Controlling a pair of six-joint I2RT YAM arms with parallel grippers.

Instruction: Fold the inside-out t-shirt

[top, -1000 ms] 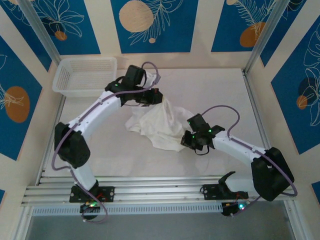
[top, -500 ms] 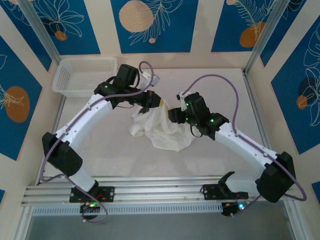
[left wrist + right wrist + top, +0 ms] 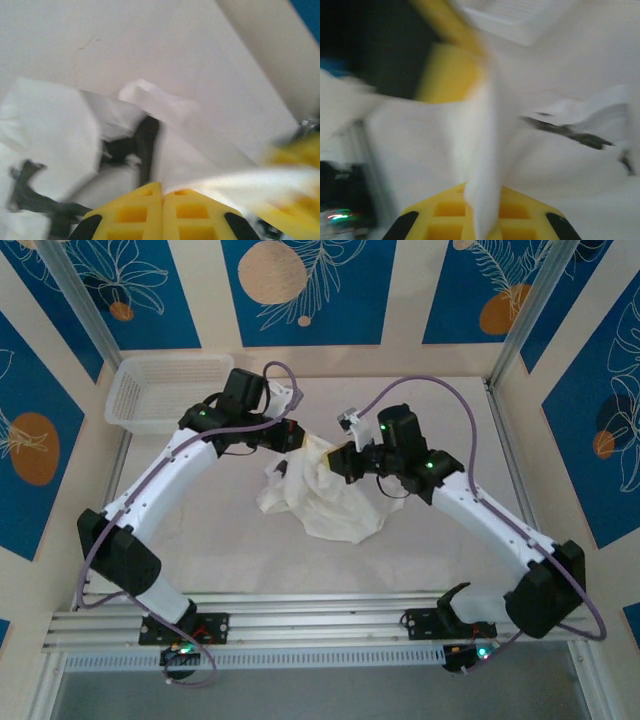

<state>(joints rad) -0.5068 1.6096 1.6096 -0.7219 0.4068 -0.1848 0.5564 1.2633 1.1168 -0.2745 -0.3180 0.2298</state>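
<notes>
Top external view: the crumpled white t-shirt (image 3: pixel 325 502) is seen at the middle of the bench (image 3: pixel 450 420), its far edge gripped by the left pincer (image 3: pixel 300 440) and the right pincer (image 3: pixel 335 460), both clamped tight on the cloth.

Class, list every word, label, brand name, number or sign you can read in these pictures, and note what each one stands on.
No readable text anywhere.
Plain white cloth t-shirt: no print or label visible.
White plastic mesh basket: no marking visible.
Blue wall panels: only leaf and circle drawings, no letters or numbers.
Both wrist views are blurred, and nothing in them looks like lettering.
</notes>
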